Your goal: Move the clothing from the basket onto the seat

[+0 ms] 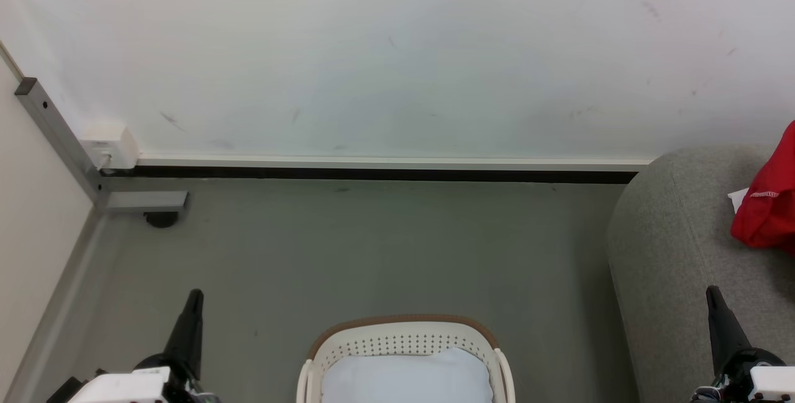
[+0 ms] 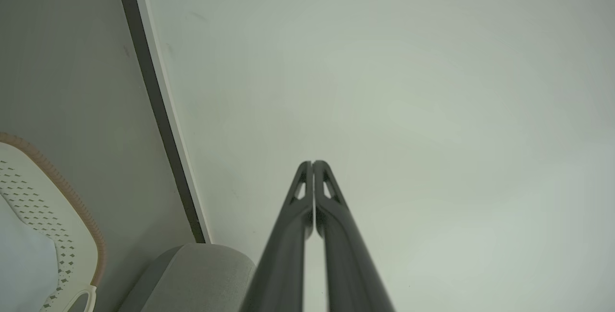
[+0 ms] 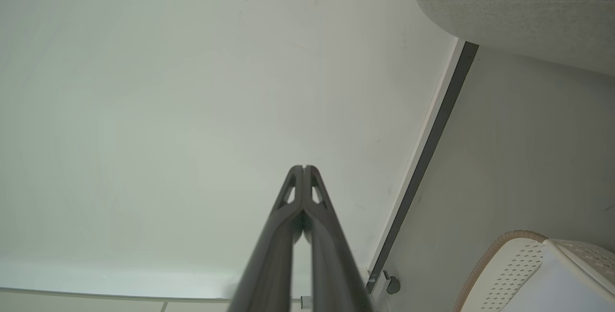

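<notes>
Down low, the left gripper (image 1: 194, 298) sits at the bottom left, and the left wrist view has its two dark fingers (image 2: 288, 235) pressed tip to tip, nothing between them. Same for the right gripper (image 1: 713, 294) at the bottom right, pinched closed and empty, seen against the seat's grey cloth. Between them the basket (image 1: 404, 321) stands on the floor (image 1: 372, 248), brown rim up, pale lining (image 1: 407, 378) bedded inside. That floor is a plain, dull grey with a few small specks. Off to the right bulges the seat (image 1: 671, 235), rounded corner just beside the wall, and on it at the picture's edge lies the clothing (image 1: 770, 204), bright red with a scrap of white. Further back runs a dark skirting (image 1: 372, 174) with pale trim, a grey metal rail (image 1: 56, 136) and small white box (image 1: 112, 145) on the left, then the scuffed white wall (image 1: 397, 49)
</notes>
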Controlling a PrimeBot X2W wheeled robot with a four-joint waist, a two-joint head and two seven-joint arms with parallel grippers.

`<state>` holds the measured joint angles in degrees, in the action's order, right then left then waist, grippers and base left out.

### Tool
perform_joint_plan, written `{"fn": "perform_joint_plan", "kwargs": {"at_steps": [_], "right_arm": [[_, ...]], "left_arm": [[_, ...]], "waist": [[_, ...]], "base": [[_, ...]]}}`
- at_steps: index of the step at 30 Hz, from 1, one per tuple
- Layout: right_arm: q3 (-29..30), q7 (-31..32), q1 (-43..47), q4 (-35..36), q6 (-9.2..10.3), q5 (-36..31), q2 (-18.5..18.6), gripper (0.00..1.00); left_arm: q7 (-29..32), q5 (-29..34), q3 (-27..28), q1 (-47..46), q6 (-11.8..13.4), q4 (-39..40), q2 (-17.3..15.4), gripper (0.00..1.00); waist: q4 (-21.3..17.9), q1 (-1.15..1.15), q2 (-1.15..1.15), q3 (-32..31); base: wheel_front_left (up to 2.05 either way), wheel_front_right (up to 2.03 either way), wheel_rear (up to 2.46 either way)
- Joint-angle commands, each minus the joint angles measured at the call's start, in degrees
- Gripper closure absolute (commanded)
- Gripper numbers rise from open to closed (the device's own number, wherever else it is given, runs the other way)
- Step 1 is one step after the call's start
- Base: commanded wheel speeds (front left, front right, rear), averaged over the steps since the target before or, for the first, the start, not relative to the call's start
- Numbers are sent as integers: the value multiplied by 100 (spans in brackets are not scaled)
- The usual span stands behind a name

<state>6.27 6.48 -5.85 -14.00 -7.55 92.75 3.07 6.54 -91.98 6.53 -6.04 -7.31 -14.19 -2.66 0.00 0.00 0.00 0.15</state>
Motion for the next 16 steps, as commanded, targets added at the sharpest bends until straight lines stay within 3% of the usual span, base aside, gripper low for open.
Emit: {"fn": "perform_joint_plan", "kwargs": {"at_steps": [1,16], "right_arm": [[26,-2,-77,-15,12,-31,-5,100],[31,4,-78,-16,12,-39,-9,100]], "left_arm": [[22,-77,14,-51,-34,15,-40,100],[22,-77,13,-51,-30,15,-40,100]], "waist": [[0,0,0,0],[0,0,0,0]], "base": [[0,0,0],[0,0,0]]}}
